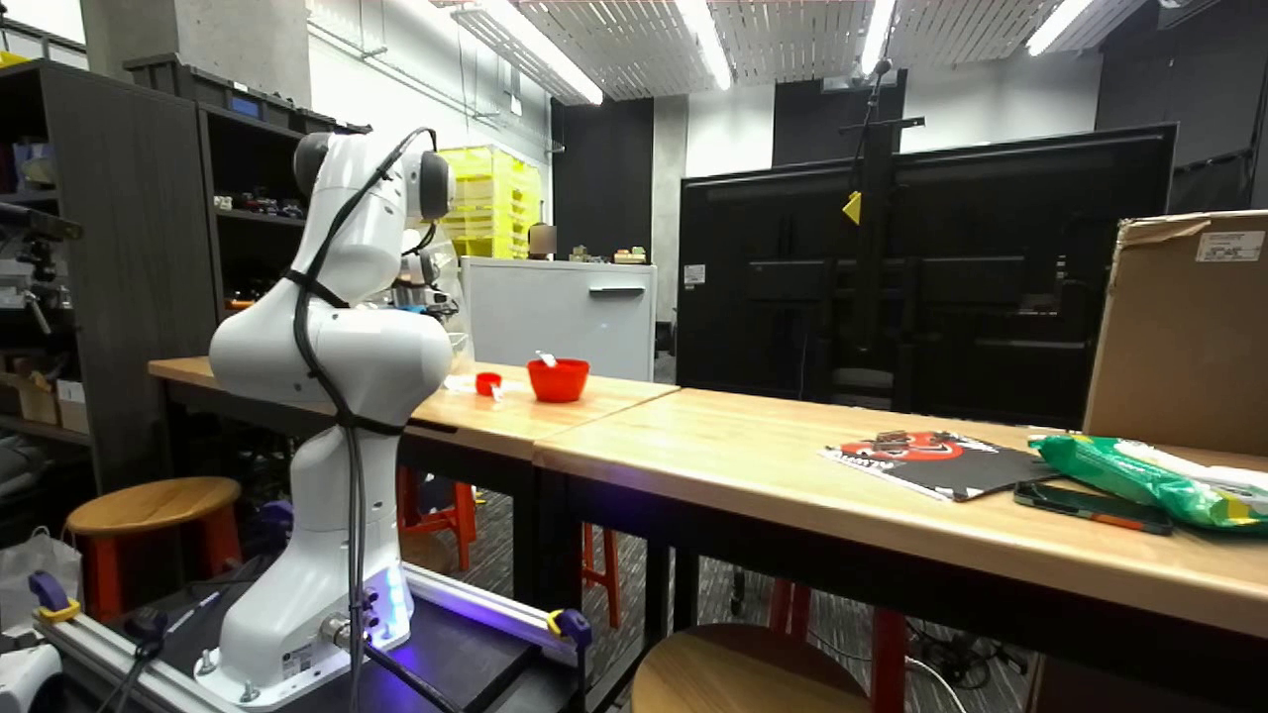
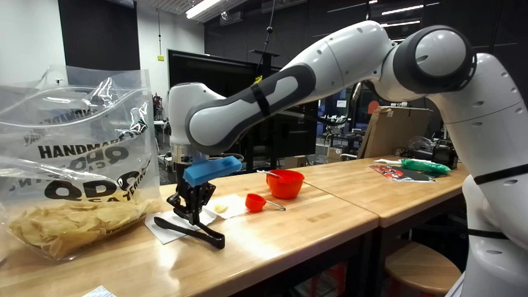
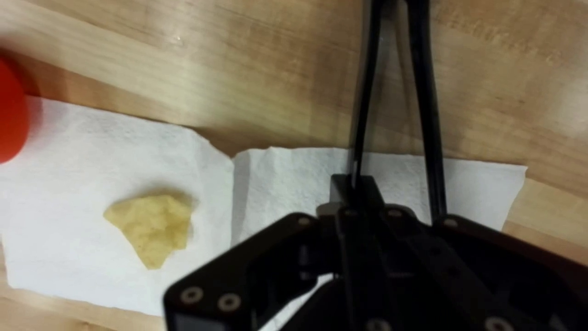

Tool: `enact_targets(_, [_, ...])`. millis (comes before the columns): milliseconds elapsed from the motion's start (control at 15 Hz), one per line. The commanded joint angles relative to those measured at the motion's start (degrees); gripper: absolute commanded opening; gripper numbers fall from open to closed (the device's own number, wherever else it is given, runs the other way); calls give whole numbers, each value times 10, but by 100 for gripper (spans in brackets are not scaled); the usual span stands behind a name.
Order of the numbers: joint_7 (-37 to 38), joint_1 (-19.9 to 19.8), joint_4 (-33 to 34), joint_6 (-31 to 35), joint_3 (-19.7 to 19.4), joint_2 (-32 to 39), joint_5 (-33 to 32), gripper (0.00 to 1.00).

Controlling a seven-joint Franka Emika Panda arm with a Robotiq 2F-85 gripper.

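My gripper (image 2: 194, 218) points down over the table, with its fingers closed around one arm of the black tongs (image 2: 185, 232). In the wrist view the fingertips (image 3: 356, 193) pinch that arm, and the other arm of the tongs (image 3: 429, 105) spreads free beside it. The held stretch of the tongs is partly hidden by the fingers. A white napkin (image 3: 285, 193) lies below the gripper. A second napkin (image 3: 101, 138) beside it carries a yellow chip (image 3: 154, 227). A red cup (image 2: 255, 203) stands near the chip, and its edge shows in the wrist view (image 3: 11, 110).
A clear bag of chips (image 2: 78, 165) stands close to the gripper. A red bowl (image 2: 284, 184) with a utensil in it stands farther along the table, in both exterior views. A dark printed sheet (image 1: 921, 460), a phone (image 1: 1090, 507) and a green packet (image 1: 1139, 475) lie at the far end.
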Motion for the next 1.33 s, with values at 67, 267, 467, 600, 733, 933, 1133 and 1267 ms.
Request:
enact_targets(67, [8, 2, 13, -8, -2, 0, -2, 1])
enact_targets(267, [17, 7, 22, -18, -7, 0, -12, 1])
enact_targets(467, [35, 9, 27, -23, -14, -7, -25, 1])
enact_targets(600, [53, 10, 27, -25, -17, -16, -38, 1])
enact_targets(733, [74, 11, 26, -25, -22, -29, -56, 1])
enact_targets(933, [105, 7, 19, -27, -22, -57, -75, 1])
enact_targets(1133, [137, 1, 10, -32, -23, -89, -94, 1])
enact_targets(1267, [161, -4, -4, -36, -22, -114, -110, 1])
